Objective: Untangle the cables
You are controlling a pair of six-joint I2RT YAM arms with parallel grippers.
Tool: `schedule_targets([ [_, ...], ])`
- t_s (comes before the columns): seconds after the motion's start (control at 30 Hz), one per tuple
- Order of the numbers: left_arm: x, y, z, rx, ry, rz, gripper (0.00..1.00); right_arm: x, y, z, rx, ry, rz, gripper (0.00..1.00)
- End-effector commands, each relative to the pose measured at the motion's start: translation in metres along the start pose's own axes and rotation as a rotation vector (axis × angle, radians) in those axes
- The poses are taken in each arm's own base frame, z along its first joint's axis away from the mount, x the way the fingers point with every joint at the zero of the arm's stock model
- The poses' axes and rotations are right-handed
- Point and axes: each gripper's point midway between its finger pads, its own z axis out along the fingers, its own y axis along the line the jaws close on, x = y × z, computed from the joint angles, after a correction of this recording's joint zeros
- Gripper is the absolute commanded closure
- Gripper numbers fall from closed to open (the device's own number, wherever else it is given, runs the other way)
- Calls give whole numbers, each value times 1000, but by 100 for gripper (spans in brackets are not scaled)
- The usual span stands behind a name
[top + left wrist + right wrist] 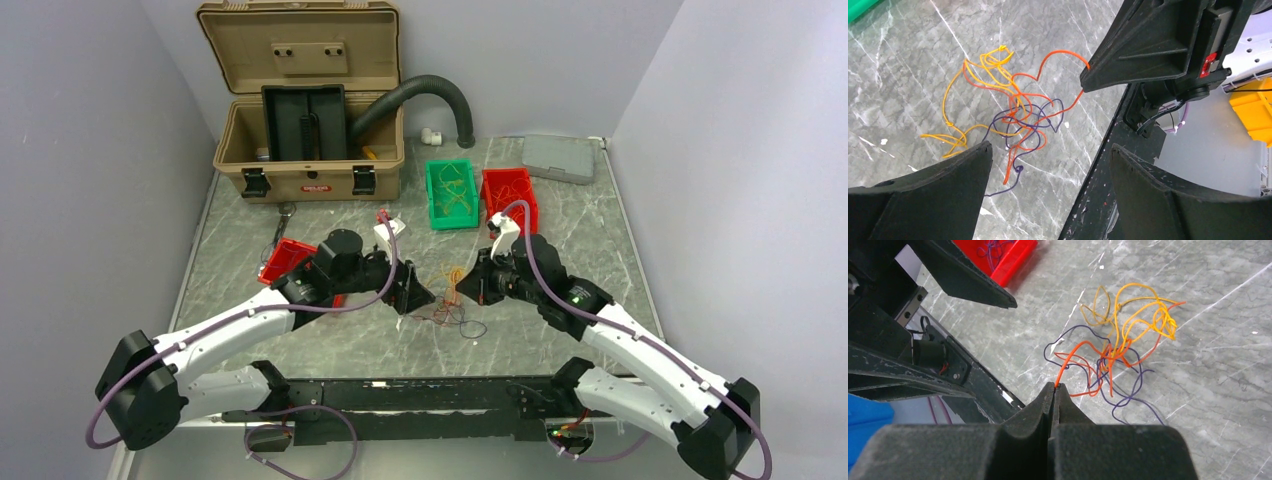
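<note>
The cables [455, 312] are a loose tangle of thin orange, yellow, red-orange and purple strands on the grey marble table between both grippers. In the left wrist view the tangle [1008, 110] lies ahead of my left gripper [1048, 165], which is open and empty above the middle of the table. My right gripper [1055, 386] is shut partway along a red-orange strand [1068, 357] and holds it slightly lifted; the other strands [1128, 325] stay on the table. In the top view the left gripper [420, 298] and right gripper [462, 285] face each other closely.
An open tan toolbox [300, 130] with a black corrugated hose [440, 95] stands at the back. A green bin [450, 192] and a red bin [510, 195] hold thin wires. Another red bin [290, 260] is under the left arm. A grey flat case [558, 157] is back right.
</note>
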Motion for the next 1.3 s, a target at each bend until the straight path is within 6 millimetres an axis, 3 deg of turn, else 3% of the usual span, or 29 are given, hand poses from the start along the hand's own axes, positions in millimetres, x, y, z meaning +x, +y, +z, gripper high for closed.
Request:
schedule_targets([
  [0.0, -8, -11, -1, 41, -43, 39, 11, -29, 13, -13, -17, -93, -16, 100],
  [0.27, -13, -15, -7, 19, -71, 57, 8, -36, 24, -13, -60, -107, -17, 98],
  [0.3, -13, -14, -7, 12, -70, 55, 7, -33, 26, -11, -77, -93, -20, 86],
  [0.33, -12, -13, -8, 4, -68, 51, 7, -32, 27, -10, -83, -79, -24, 60],
  [0.37, -11, -11, -8, -2, -67, 48, 7, -31, 26, -9, -74, -68, -24, 42],
  [0.4, -10, -10, -8, -10, -64, 43, 7, -30, 22, -8, -52, -59, -15, 32],
  [0.43, -9, -9, -7, -16, -60, 37, 7, -29, 17, -8, -21, -59, -5, 28],
  [0.6, -3, -2, -2, -56, -19, 2, 7, -17, -23, -12, 188, -50, 52, 27],
  [0.8, 7, -3, 19, -85, 74, -3, 9, 21, -69, -17, 380, 21, 135, 27],
  [0.93, 16, 1, 41, -122, 159, -40, 10, 37, -79, -21, 394, 10, 177, 26],
  [1.13, 25, -6, 75, -109, 227, -121, 10, 41, -95, -31, 460, -49, 225, 19],
  [1.27, 42, 1, 91, -153, 310, -166, 20, 52, -100, -24, 462, -26, 239, 19],
])
